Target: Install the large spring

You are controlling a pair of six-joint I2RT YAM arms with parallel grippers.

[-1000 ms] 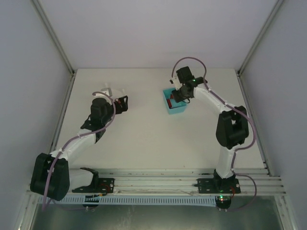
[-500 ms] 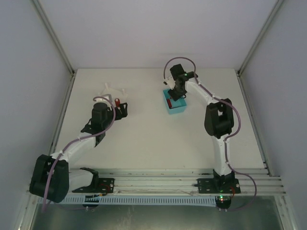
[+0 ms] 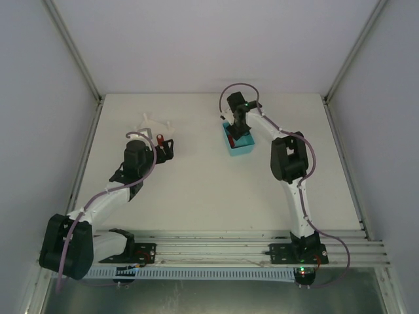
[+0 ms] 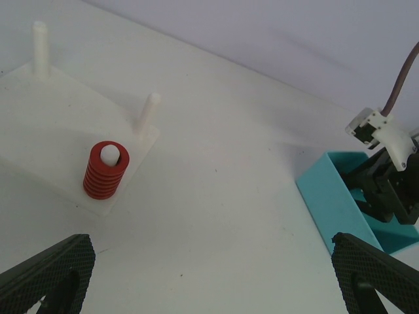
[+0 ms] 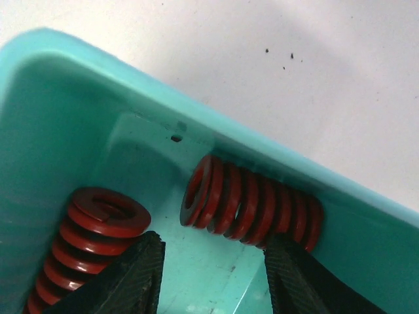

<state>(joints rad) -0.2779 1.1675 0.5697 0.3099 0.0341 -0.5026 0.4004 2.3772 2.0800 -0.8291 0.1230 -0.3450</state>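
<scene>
A white base plate [image 4: 46, 124] carries three pegs. A red spring [image 4: 106, 171] sits upright on the nearest peg; it also shows in the top view [image 3: 159, 139]. My left gripper [image 4: 213, 291] is open and empty, just short of the plate [image 3: 152, 123]. A teal bin [image 5: 72, 104] holds two red springs: one lying along the wall [image 5: 252, 203], one tilted at the left [image 5: 91, 242]. I cannot tell which is larger. My right gripper [image 5: 213, 278] is open inside the bin [image 3: 239, 145], its fingers [image 5: 127, 275] between the two springs, holding nothing.
Two bare white pegs [image 4: 40, 49] [image 4: 149, 114] stand on the plate. The right arm's wrist [image 4: 386, 186] hangs over the bin [image 4: 330, 199]. White enclosure walls ring the table [image 3: 196, 176].
My left gripper has drawn back from the plate, uncovering the red spring on its peg. My right arm's elbow has swung left and its gripper has shifted left over the bin.
</scene>
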